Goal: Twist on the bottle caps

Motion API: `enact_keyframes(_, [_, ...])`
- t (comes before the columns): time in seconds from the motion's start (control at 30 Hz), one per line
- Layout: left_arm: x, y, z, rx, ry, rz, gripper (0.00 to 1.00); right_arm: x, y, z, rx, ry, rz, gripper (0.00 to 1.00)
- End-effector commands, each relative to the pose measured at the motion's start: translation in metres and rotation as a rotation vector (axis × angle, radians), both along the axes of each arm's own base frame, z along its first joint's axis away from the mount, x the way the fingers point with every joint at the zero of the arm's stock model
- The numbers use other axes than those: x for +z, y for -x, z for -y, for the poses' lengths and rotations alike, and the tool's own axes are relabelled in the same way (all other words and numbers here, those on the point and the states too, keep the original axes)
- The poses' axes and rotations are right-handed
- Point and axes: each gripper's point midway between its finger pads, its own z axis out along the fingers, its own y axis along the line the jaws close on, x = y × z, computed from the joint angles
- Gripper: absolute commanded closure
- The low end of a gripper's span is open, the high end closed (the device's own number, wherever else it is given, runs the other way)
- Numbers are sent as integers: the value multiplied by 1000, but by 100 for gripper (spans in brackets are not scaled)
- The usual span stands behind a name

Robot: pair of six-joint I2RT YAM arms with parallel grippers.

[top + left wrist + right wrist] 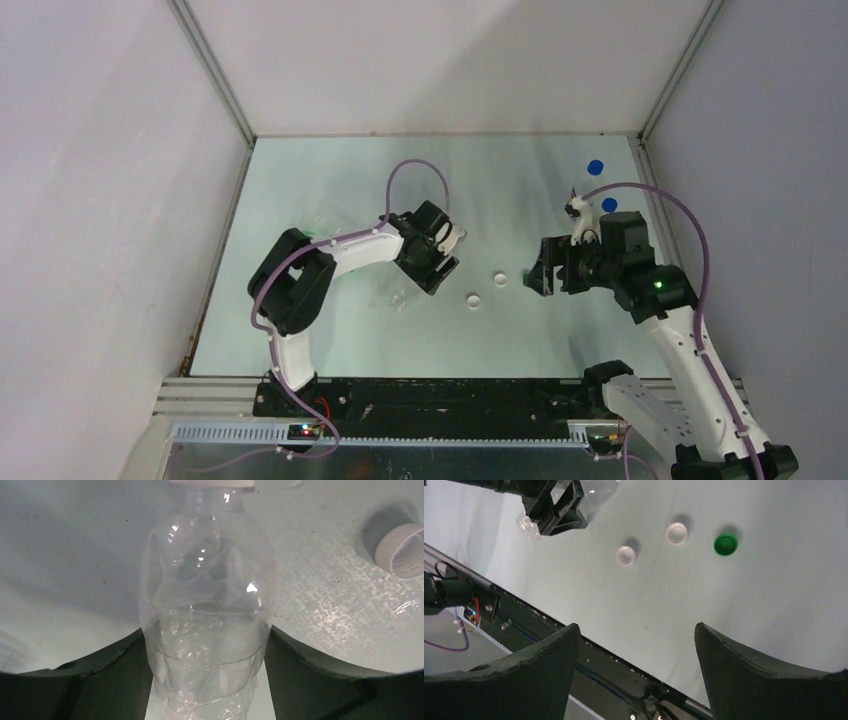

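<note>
My left gripper is shut on a clear bottle, its fingers pressed against both sides of the body. The bottle is tilted over the table, base toward the near left, and a white band crosses its neck at the top edge of the left wrist view. Two white caps and a green cap lie on the table between the grippers. One white cap lies open side up beside the bottle. My right gripper is open and empty, above the table near the green cap.
Two blue-capped bottles stand at the far right of the table. A faint clear shape, perhaps another bottle, lies behind the left arm. The table's near edge with a black rail runs under the right gripper.
</note>
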Motion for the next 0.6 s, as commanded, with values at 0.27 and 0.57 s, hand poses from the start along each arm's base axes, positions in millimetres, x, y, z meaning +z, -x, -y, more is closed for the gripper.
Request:
enact_keyframes(0.27, [12,6,0,148,52,142,26,-14,1,-22,35,136,-52,14])
enact_keyframes(0.57, [22,4,-12,193,47,204,16,-25,-15,-47,22,60,-28,1])
